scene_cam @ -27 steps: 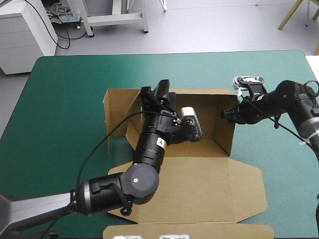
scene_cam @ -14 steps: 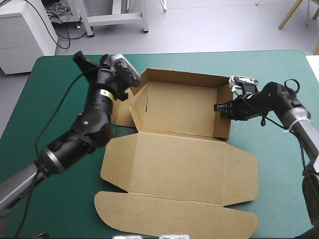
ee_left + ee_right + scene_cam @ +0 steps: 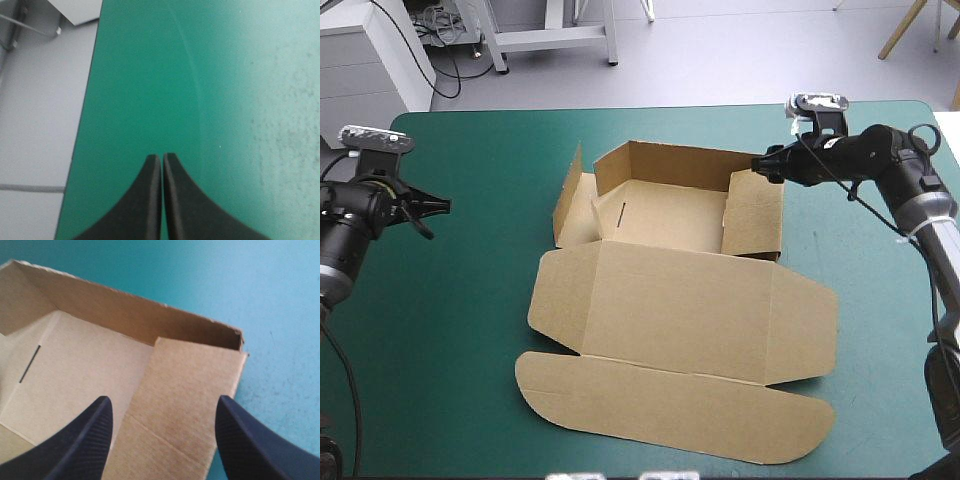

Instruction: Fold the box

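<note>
Left claw (image 3: 162,156) withdrew, facing teal-green cover (image 3: 225,75); right claw (image 3: 163,400) overlooks the box (image 3: 85,365).

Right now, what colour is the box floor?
Brown: the box floor is plain board with one dark slot; clearest in right wrist view.

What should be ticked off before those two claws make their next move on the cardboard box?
1. Is the right claw open? Ok, it is spread above the right side flap.
2. Is the left claw clear of the box? Ok, it is shut, over the bare teal-green cover.
3. Is the back wall raised? Ok.
4. Is the left side flap tucked in? Not ok, it splays outward.
5. Is the right side flap locked in place? Cannot tell; it leans inward.
6. Is the lid lying flat? Ok.
</note>
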